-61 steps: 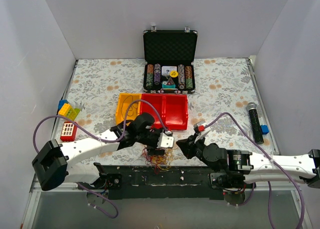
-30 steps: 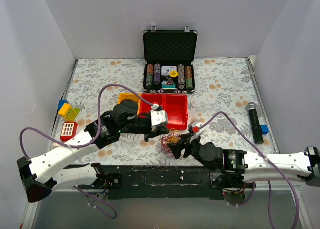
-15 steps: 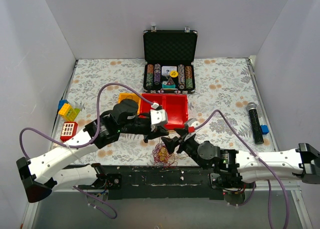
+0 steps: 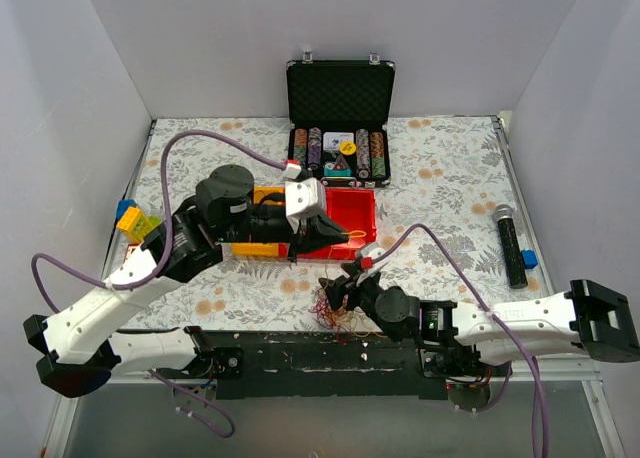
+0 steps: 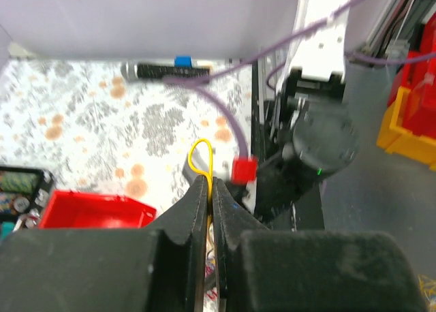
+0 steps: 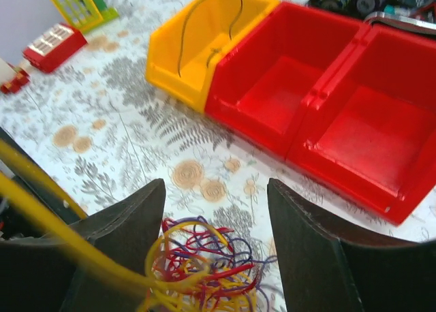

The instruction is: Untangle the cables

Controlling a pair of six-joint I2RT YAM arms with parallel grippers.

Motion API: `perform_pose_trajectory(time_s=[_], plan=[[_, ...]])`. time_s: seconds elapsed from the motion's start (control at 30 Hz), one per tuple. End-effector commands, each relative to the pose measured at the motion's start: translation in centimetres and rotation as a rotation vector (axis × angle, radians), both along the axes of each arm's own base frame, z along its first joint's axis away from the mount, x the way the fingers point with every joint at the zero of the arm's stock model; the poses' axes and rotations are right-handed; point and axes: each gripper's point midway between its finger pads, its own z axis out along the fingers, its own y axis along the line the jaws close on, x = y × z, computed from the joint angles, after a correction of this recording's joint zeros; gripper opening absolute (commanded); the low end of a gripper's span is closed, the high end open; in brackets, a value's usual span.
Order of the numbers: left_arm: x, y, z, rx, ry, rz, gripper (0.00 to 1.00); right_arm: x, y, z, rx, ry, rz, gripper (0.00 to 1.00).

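A tangle of red, yellow and purple cables point(image 6: 204, 274) lies on the flowered cloth near the front edge, also seen as the cables point(image 4: 335, 316) from above. My right gripper point(image 6: 214, 247) hangs open just above the bunch, a finger on each side. My left gripper point(image 5: 210, 184) is shut on a yellow cable point(image 5: 201, 155), whose loop sticks out past the fingertips. Seen from above, the left gripper point(image 4: 338, 236) is raised in front of the red bins, and the yellow strand point(image 6: 41, 203) runs taut from the bunch up to it.
A yellow bin point(image 6: 197, 46) holding one dark cable loop point(image 6: 204, 26) adjoins two red bins point(image 6: 327, 114). An open poker-chip case point(image 4: 340, 138) stands at the back. A microphone point(image 4: 512, 243) lies right, toy blocks point(image 4: 138, 223) left.
My left gripper has lifted up and back toward the bins, pulling the yellow cable out of the bunch. The right gripper has slid left and down over the tangle and its jaws have opened wide.
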Motion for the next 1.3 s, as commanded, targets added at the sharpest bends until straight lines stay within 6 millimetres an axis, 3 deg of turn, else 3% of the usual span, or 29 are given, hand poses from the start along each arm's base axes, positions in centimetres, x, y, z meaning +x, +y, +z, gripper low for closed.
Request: perform_pose_trajectory(time_s=[0.0,0.2,0.4,0.67,0.77,0.87,0.97,1.27], plan=[[-0.5,0.2,6.1,-0.119,-0.07,-0.013,0.0,-0.3,-0.5,-4.1,-0.054,0.078,-0.02,0.69],[0.2,0.6,12.4,-0.226,-0.172,0.024,0.0,-1.2,-1.5,-9.4,-0.139,0.186,-0.028,0.68],[1.5,1.4,17.8,-0.313,-0.313,0.102,0.0,-1.6,-2.4,-12.2,-0.188,0.242,-0.04,0.67],[3.5,5.5,26.8,-0.567,-0.563,0.344,0.0,-2.2,-3.4,-14.4,-0.218,0.29,-0.048,0.67],[3.7,6.3,28.1,-0.606,-0.613,0.386,0.0,-2.2,-3.4,-14.5,-0.22,0.296,-0.05,0.67],[4.2,6.6,28.1,-0.607,-0.625,0.419,0.0,-2.3,-3.5,-14.6,-0.221,0.3,-0.049,0.67],[5.1,6.5,26.8,-0.584,-0.63,0.455,0.0,-2.4,-3.3,-14.3,-0.215,0.302,-0.042,0.66],[10.1,6.8,19.6,-0.455,-0.638,0.684,0.0,-2.5,-3.2,-13.0,-0.177,0.296,-0.024,0.57]])
